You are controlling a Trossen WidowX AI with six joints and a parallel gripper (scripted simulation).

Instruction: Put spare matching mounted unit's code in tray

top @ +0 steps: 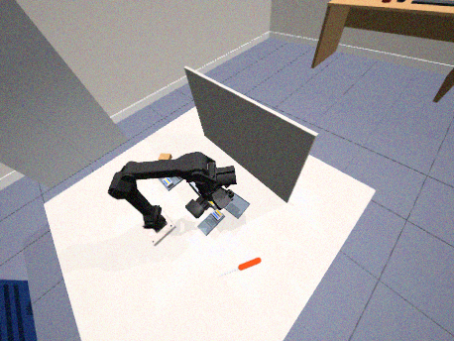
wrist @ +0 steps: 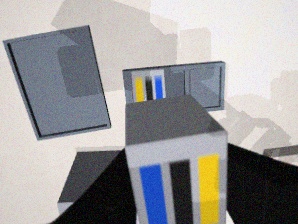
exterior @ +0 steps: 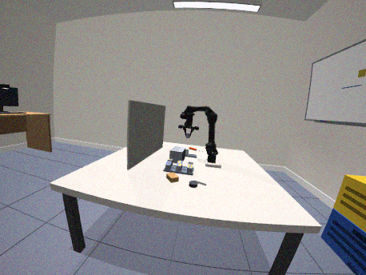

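My gripper (top: 210,203) (exterior: 188,134) is shut on a grey block (wrist: 175,180), raised above the table. The face towards the wrist camera has blue, black and yellow stripes, left to right. A flat blue-grey tray (wrist: 45,90) (top: 240,207) with nothing in it lies at upper left in the wrist view. Beyond the held block, a flat holder (wrist: 204,87) (top: 207,227) carries a unit (wrist: 149,86) (top: 217,214) with yellow, black and blue stripes. A rack (exterior: 179,172) holds several striped spares. No printed code is readable.
A tall dark panel (top: 248,139) (exterior: 145,133) stands beside the work area. A grey box (exterior: 177,153) (wrist: 92,172) stands between rack and holder. An orange block (exterior: 173,177) (top: 165,157), a dark round object (exterior: 193,184) and an orange screwdriver (top: 250,264) (exterior: 192,149) lie on the table.
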